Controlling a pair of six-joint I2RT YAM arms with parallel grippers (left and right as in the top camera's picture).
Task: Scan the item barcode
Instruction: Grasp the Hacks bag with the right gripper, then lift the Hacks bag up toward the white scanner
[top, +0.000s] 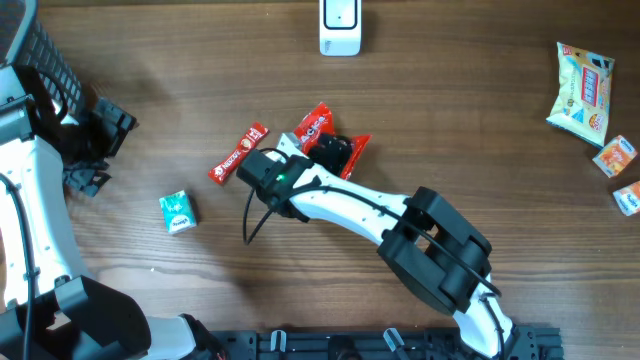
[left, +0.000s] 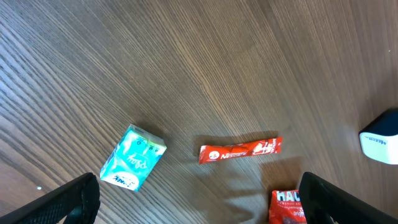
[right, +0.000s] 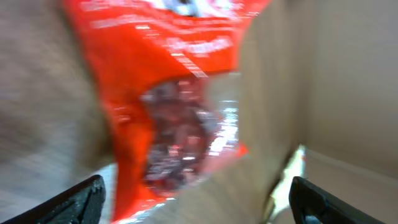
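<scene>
The bench is dark brown wood with a long, fine grain running across it. Near its middle lies the item, a red snack bag of glossy, crinkled film. The right wrist view, which is blurred, shows a clear window in it with dark, lumpy contents. Just left of it, apart from it, lies a slim red sachet stick, flat and narrow with white lettering. Further left sits a small teal pack, boxy and soft-edged. The scanner, a smooth white plastic block with rounded corners, stands at the far edge of the bench, well apart from the bag. At the right side lie a puffy yellow-and-white pouch and two small orange packets.

The right arm reaches from the near right corner diagonally to the centre, white links joined by a bulky black housing, with a black cable looping below the wrist. Its end effector sits over the lower right part of the bag, black fingers spread wide at either side of it. Whether they touch the film cannot be told.

The left arm stands at the left edge, its wrist bent inward. Its end effector is spread wide apart with nothing between the fingers, held above the bench near the teal pack and the sachet
</scene>
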